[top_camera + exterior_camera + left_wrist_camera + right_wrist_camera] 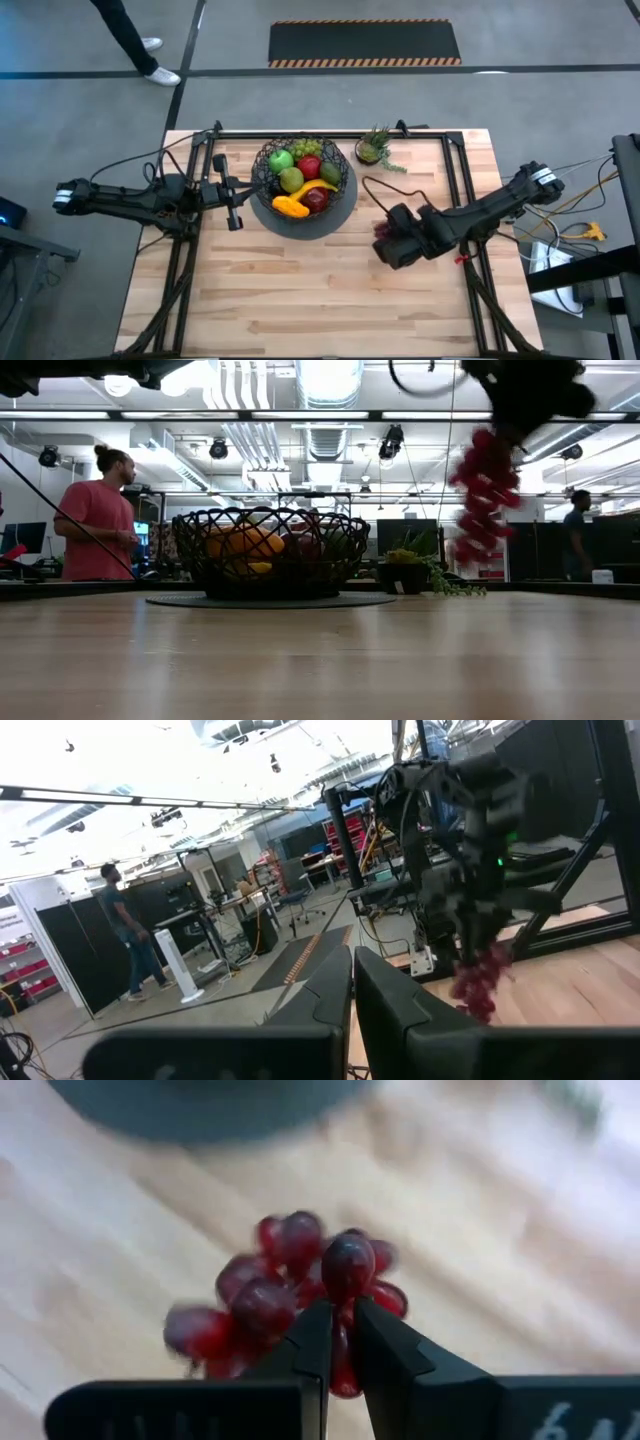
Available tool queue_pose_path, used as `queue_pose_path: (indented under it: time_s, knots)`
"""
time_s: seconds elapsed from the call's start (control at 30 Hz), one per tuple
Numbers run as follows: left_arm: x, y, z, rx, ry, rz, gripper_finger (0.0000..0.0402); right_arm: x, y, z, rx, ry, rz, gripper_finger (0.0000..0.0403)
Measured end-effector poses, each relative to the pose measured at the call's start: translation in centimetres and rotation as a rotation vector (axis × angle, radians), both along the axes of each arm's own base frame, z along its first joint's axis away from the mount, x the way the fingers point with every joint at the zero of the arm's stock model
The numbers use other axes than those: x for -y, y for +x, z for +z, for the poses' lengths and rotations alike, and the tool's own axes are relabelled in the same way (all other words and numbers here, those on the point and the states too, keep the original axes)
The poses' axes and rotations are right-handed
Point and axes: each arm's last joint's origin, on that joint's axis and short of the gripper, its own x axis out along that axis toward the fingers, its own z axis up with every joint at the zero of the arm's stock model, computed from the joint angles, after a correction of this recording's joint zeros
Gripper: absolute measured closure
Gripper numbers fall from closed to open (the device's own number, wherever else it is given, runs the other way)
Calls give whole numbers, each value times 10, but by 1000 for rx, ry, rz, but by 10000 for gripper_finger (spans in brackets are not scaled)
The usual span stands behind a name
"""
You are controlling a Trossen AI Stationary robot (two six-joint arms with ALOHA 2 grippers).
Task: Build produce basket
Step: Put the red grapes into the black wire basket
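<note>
Here the right gripper [384, 240] hangs above the bare wood on the right half of the table [330, 300], its two fingers [395, 1355] pinched together on a bunch of dark red grapes [290, 1290]. In the low view the bunch [485, 495] dangles well clear of the tabletop, to the right of the basket.

The basket [347, 172] sits at the far middle of the table on its grey round base [315, 222], apart from the gripper, with open wood between the two. Inside lie green grapes [308, 149], a green apple [280, 160], a red apple [309, 167], a green pear [291, 180], a banana [322, 186], a second red fruit [316, 199] and an orange piece [290, 207] at the near rim.

A small potted green plant [374, 150] stands just right of the basket near the far edge, with a sprig trailing on the wood; a black cable [375, 190] loops between plant and right arm.

The left gripper [236, 212] waits just left of the basket's rim, fingers [400, 1010] closed together on nothing.

Beyond the table, a person in a red shirt [98, 515] stands behind the far edge (another figure [577, 535] is farther right), and a person's legs [135, 40] show on the floor in the high view.
</note>
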Motion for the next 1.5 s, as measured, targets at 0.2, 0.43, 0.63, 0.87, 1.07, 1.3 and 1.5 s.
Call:
queue_pose_path:
  time_s: [0.2, 0.43, 0.63, 0.87, 1.07, 1.3, 1.5]
  knots:
    - [0, 0, 0, 0, 0, 0, 401, 3, 15, 35, 150, -237, 103, 372]
    - [0, 0, 0, 4, -1, 0, 401, 13, 38, 65, 269, -431, 222, 372]
    - [0, 0, 0, 2, 0, 0, 401, 32, 65, 77, 361, -565, 304, 372]
    - [0, 0, 0, -2, 0, 0, 401, 64, 91, 70, 372, -690, 314, 372]
    - [0, 0, 0, -1, 0, 0, 401, 90, 119, 50, 356, -739, 305, 371]
    - [0, 0, -1, -4, 0, 0, 401, 112, 154, 11, 291, -806, 311, 371]
    - [0, 0, -1, -4, 0, 0, 401, 122, 173, -11, 238, -811, 306, 371]
